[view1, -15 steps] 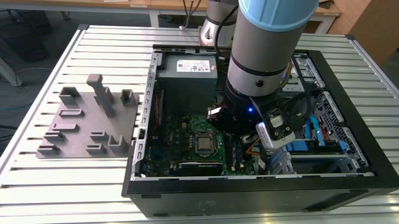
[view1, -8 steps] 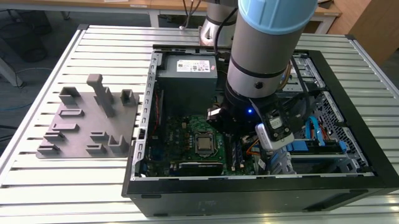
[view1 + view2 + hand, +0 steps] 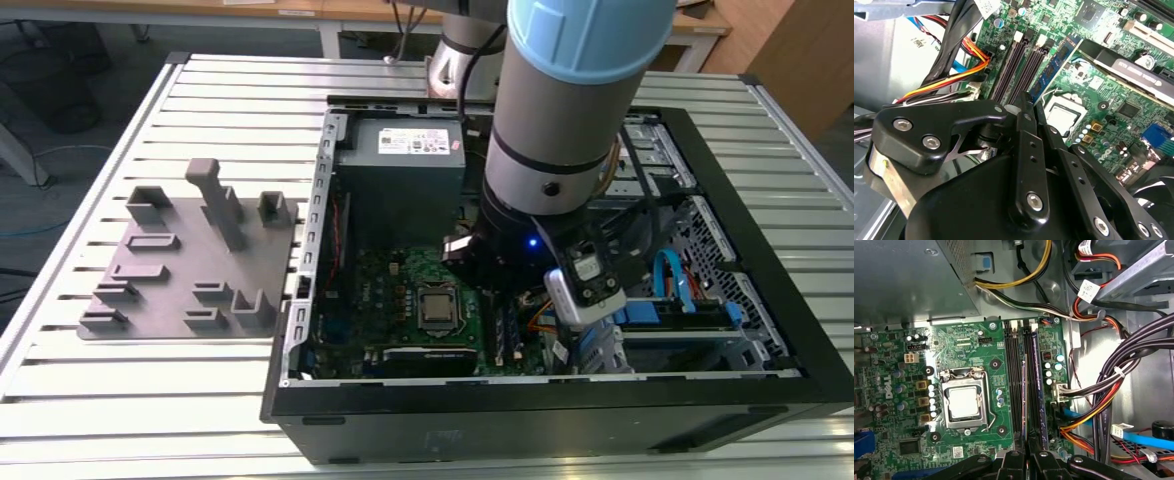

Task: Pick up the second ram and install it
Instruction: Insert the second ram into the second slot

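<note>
Currently, exterior view: gripper (image 3: pixel 501 285) low inside the computer case (image 3: pixel 747 200), over the motherboard (image 3: pixel 394 280). Second wrist view: fingers (image 3: pixel 1024 107) nearly together above the second ram (image 3: pixel 1054 65), apparently not seated yet. First wrist view: stick above its slot (image 3: pixel 1036 385), not yet pressed in.

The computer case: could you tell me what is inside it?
A green motherboard with its processor socket, a grey power supply and coloured cables. In the exterior view the arm covers most of the memory slots.

The arm (image 3: pixel 567 120) is showing silver tubing with a pale-blue cap; the black end effector (image 3: pixel 1026 107) has silver screws.
</note>
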`<state>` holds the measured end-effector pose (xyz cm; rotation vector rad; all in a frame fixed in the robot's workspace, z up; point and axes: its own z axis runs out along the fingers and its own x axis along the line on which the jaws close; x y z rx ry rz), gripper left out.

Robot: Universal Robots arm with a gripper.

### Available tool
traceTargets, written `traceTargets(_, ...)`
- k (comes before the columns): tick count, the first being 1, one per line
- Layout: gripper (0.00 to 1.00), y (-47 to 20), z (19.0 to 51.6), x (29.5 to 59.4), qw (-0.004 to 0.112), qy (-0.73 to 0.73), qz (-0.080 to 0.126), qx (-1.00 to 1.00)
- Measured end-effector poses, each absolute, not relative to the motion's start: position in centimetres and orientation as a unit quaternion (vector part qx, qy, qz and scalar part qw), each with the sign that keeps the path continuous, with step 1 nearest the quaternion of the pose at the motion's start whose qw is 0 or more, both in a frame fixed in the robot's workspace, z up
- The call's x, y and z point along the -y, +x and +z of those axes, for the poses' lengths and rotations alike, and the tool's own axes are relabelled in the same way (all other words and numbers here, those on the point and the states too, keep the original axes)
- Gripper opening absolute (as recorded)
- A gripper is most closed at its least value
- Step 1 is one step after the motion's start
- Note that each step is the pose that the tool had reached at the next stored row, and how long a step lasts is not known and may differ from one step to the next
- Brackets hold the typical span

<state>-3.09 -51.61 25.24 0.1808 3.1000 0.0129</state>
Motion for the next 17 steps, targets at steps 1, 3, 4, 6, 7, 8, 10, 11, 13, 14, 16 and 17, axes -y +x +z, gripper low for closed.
traceTargets(1,0.14,-3.09,25.2,51.6,0.018,0.058,0.004,-0.998)
traceTargets(3,0.14,-3.09,25.11,51.6,0.018,0.058,0.004,-0.998)
traceTargets(4,0.14,-3.1,25.06,51.6,0.018,0.058,0.004,-0.998)
traceTargets(6,0.14,-3.09,24.97,51.59,0.018,0.058,0.004,-0.998)
traceTargets(7,0.14,-3.09,24.91,51.59,0.018,0.058,0.004,-0.998)
traceTargets(8,0.14,-3.09,24.84,51.59,0.018,0.058,0.004,-0.998)
traceTargets(10,0.14,-3.09,24.69,51.59,0.018,0.058,0.004,-0.998)
traceTargets(11,0.14,-3.09,24.61,51.59,0.018,0.058,0.004,-0.998)
traceTargets(13,0.14,-3.09,24.46,51.58,0.018,0.058,0.004,-0.998)
traceTargets(14,0.14,-3.09,24.4,51.58,0.018,0.058,0.004,-0.998)
traceTargets(16,0.14,-3.09,24.32,51.58,0.018,0.058,0.004,-0.998)
traceTargets(17,0.14,-3.09,24.26,51.57,0.018,0.058,0.004,-0.998)
